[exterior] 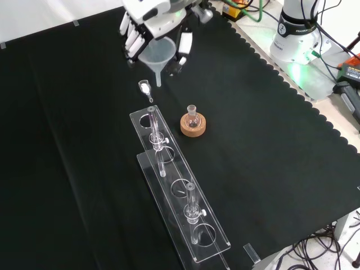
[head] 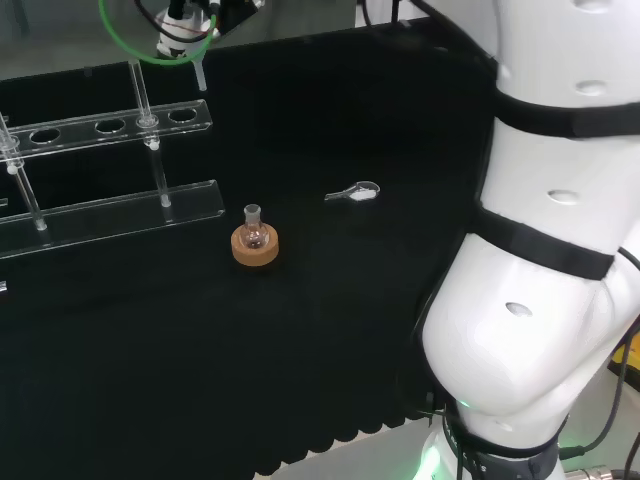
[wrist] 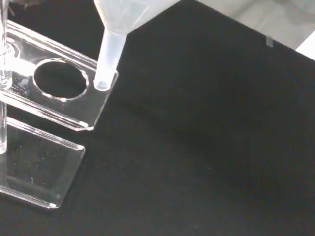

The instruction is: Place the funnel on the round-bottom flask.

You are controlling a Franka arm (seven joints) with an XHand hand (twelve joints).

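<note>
While the funnel (exterior: 156, 56) hangs at the upper centre of the front view, it is off the surface (exterior: 270, 146), with its spout pointing down and its wide mouth up. The robot hand (exterior: 147, 19) grasps it: fingers (exterior: 130, 40) curl along the left side of the cone and another part of the robot hand bears on the right side, so the funnel is pinched between them. In the wrist view, the translucent funnel (wrist: 112, 44) shows its spout tip over the corner of a clear rack (wrist: 59, 93).

The round-bottom flask (exterior: 193, 117) stands upright in a cork ring (exterior: 193, 126) near the centre of the front view, below and to the right of the funnel and well apart from it. Its neck is open. In the head view, the round-bottom flask (head: 254, 232) and cork ring (head: 255, 248) sit left of centre.

A small clear spoon (exterior: 145, 88) lies on the surface just below the funnel's spout in the front view. The clear rack (exterior: 180, 194) runs from the centre toward the lower edge of the front view and carries upright clear rods.
</note>
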